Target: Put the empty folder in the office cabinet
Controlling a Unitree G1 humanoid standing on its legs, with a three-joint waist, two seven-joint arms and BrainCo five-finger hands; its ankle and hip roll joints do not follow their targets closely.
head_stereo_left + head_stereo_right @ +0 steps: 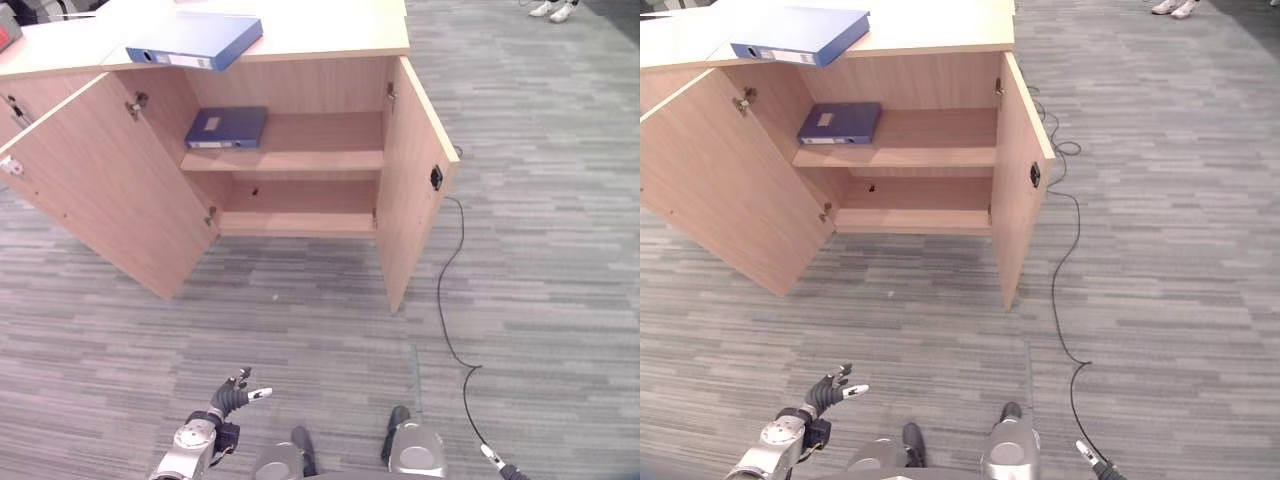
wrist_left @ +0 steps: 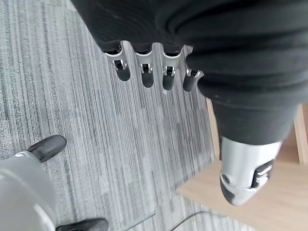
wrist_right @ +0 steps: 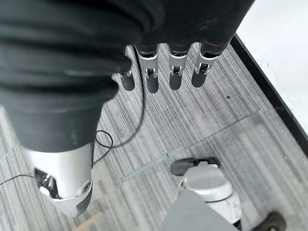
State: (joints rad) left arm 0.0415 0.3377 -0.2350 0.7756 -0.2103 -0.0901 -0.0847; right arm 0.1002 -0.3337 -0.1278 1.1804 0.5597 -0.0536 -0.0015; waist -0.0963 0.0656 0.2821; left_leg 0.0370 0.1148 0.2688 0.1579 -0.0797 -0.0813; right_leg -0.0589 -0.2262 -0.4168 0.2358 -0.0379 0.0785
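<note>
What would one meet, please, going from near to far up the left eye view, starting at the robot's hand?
Left hand → grey carpet → cabinet's bottom shelf → blue folder on the upper shelf → blue folder on the cabinet top.

Left hand (image 2: 159,72): seen under its dark ribbed cover, fingers (image 2: 168,79) held straight in a row, thumb (image 2: 245,178) set apart; nothing is held. Grey striped carpet (image 2: 96,125): spread beneath the fingers. Light wooden cabinet panel (image 2: 250,211): seen past the thumb, its edge meeting the carpet.
</note>
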